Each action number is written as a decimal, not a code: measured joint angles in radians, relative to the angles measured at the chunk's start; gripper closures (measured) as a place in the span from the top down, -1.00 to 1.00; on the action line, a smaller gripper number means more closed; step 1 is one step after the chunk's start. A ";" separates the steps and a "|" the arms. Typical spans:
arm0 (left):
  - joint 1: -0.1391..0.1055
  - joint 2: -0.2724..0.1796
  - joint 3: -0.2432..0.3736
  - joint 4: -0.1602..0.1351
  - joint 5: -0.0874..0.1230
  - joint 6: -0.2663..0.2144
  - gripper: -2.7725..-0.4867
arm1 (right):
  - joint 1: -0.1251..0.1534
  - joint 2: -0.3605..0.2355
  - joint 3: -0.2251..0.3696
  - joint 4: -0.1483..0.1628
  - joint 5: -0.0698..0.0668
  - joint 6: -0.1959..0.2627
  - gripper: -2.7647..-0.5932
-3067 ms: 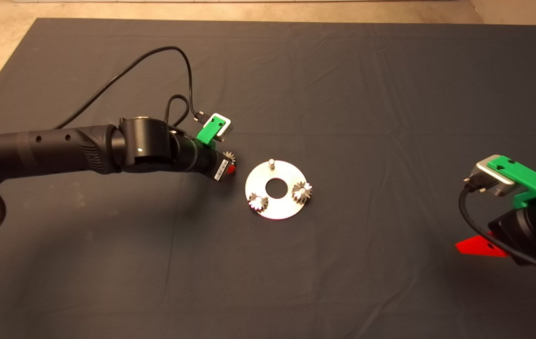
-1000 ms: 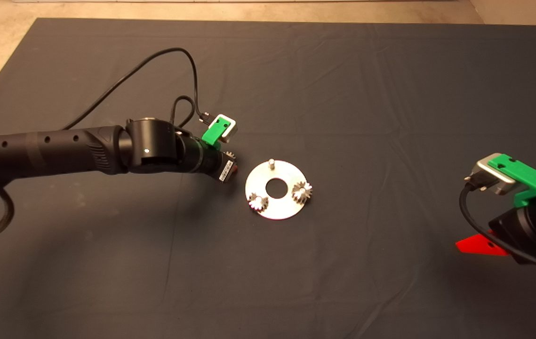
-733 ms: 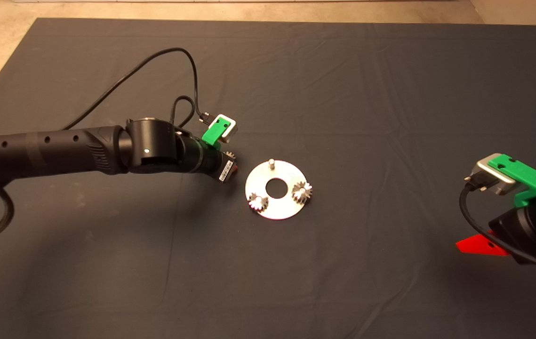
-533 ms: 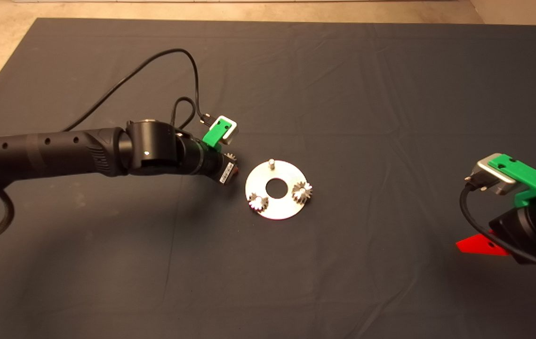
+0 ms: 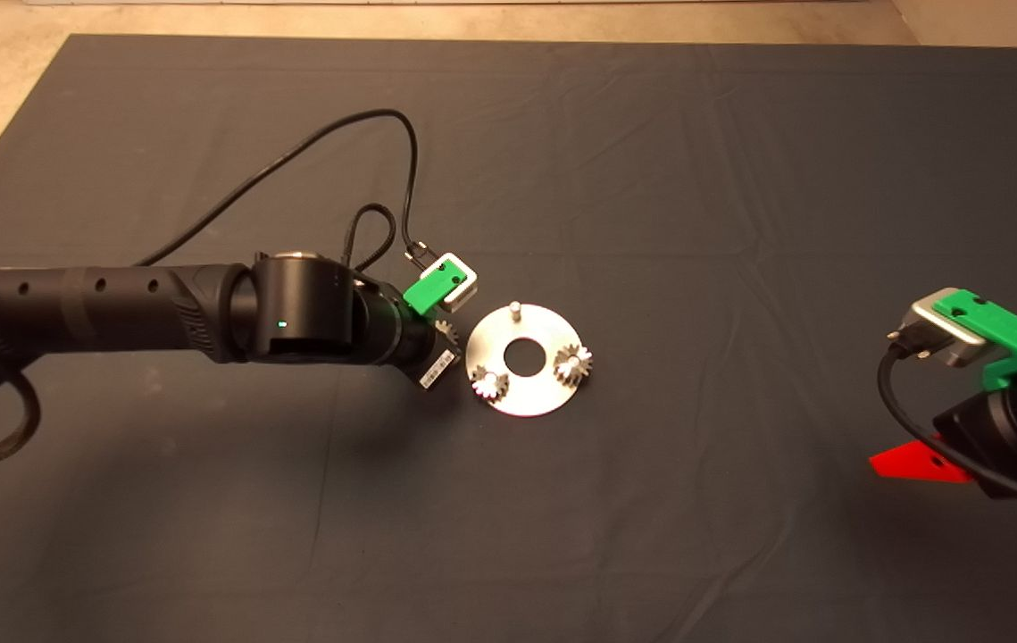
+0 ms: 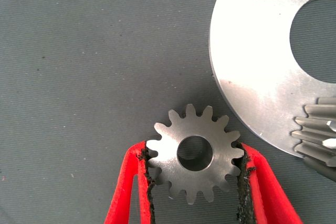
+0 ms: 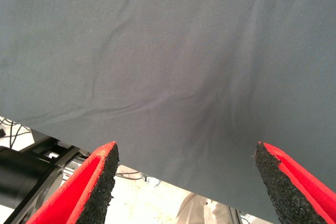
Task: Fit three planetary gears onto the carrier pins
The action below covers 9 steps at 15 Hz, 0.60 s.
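At the mat's (image 5: pixel 651 134) centre lies a flat silver disc (image 5: pixel 540 387) with a round middle hole. Item: two small toothed gears seated on pins of the disc, one at about four o'clock (image 5: pixel 572 362), one at about eight o'clock (image 5: pixel 489 386). Item: one bare pin (image 5: pixel 515 310) standing upright near the rim at twelve o'clock, nothing on it. Item: third gear (image 6: pixel 195 153), held flat with its hole facing the wrist camera, clamped by its teeth between the two red fingers (image 6: pixel 131 187) of the left gripper (image 6: pixel 195 177), black pads pressing on opposite sides. It sits off the disc, just beside the rim at about nine o'clock, with mat showing beneath it; in the head view only a few teeth (image 5: pixel 446 329) peek out past the black wrist. Change from half a second ago: the left arm has travelled towards the disc, carrying the gear from a short way off the rim to right next to it, and the green camera mount and cable loop have shifted along with it. Disc, seated gears and bare pin unchanged. Item: right gripper (image 7: pixel 186 182), parked at the mat's three o'clock edge, fingers spread wide, holding nothing, in nearly the same place as before; its wrist camera shows bare mat and a strip of floor beyond.
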 joint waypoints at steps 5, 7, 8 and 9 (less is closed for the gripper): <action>-0.060 -0.027 0.000 0.000 0.005 0.033 -0.88 | 0.000 0.000 0.000 0.002 0.000 0.000 0.22; -0.097 -0.030 0.000 0.001 0.006 0.034 -0.88 | 0.000 0.000 0.000 0.003 0.000 0.000 0.22; -0.107 -0.027 0.000 0.001 0.005 0.034 -0.88 | 0.000 0.000 0.000 0.003 0.000 0.000 0.22; -0.108 -0.019 0.000 0.001 0.004 0.033 -0.88 | 0.000 0.000 0.000 0.003 0.000 0.000 0.22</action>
